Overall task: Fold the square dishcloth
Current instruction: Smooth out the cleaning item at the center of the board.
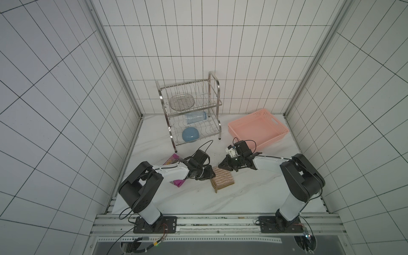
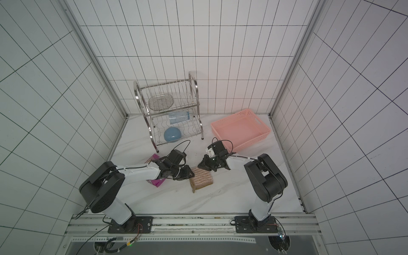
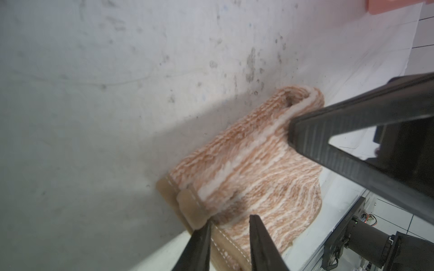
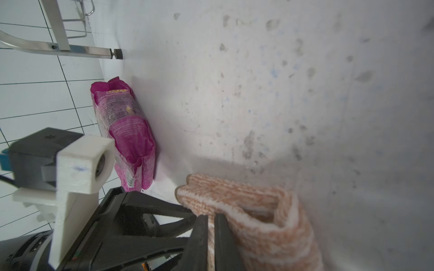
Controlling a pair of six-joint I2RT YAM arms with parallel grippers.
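The square dishcloth (image 1: pixel 223 180) (image 2: pixel 202 177), tan with white stripes and brown edging, lies folded over on the marble table between the two arms. My right gripper (image 4: pixel 211 217) (image 1: pixel 221 165) is shut on a thin layer of its far folded edge, where the cloth bulges into a loop (image 4: pixel 265 211). At the cloth's left side, my left gripper (image 3: pixel 229 220) (image 1: pixel 212 174) has its jaws apart, and the stitched brown edging (image 3: pixel 187 206) lies between its fingers (image 3: pixel 199 244). The right gripper's black finger (image 3: pixel 340 131) shows on the striped fold in the left wrist view.
A magenta snack packet (image 1: pixel 176 182) (image 4: pixel 126 136) lies partly under the left arm. Behind stands a steel dish rack (image 1: pixel 189 110) holding a blue bowl (image 1: pixel 190 134) and a bottle (image 1: pixel 196 117). A pink basket (image 1: pixel 258 130) sits at the back right, just behind the right wrist.
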